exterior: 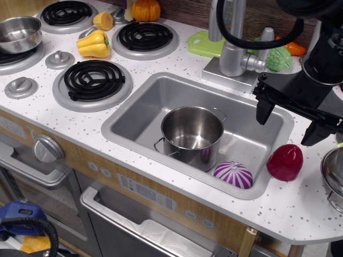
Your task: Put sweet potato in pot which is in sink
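Observation:
The sweet potato (285, 161), a glossy dark red rounded toy, sits on the white countertop at the sink's right edge. The steel pot (192, 135) with two loop handles stands empty inside the grey sink (140, 114). My gripper (288, 127) is open, its two black fingers spread wide, hovering just above the sweet potato and slightly behind it, holding nothing.
A purple-and-white striped dome toy (233, 174) lies in the sink beside the pot. The faucet (229, 47) stands behind the sink. A steel bowl (334, 176) is at the right edge. The stove burners, yellow pepper (94, 44) and a pan (19, 33) are at left.

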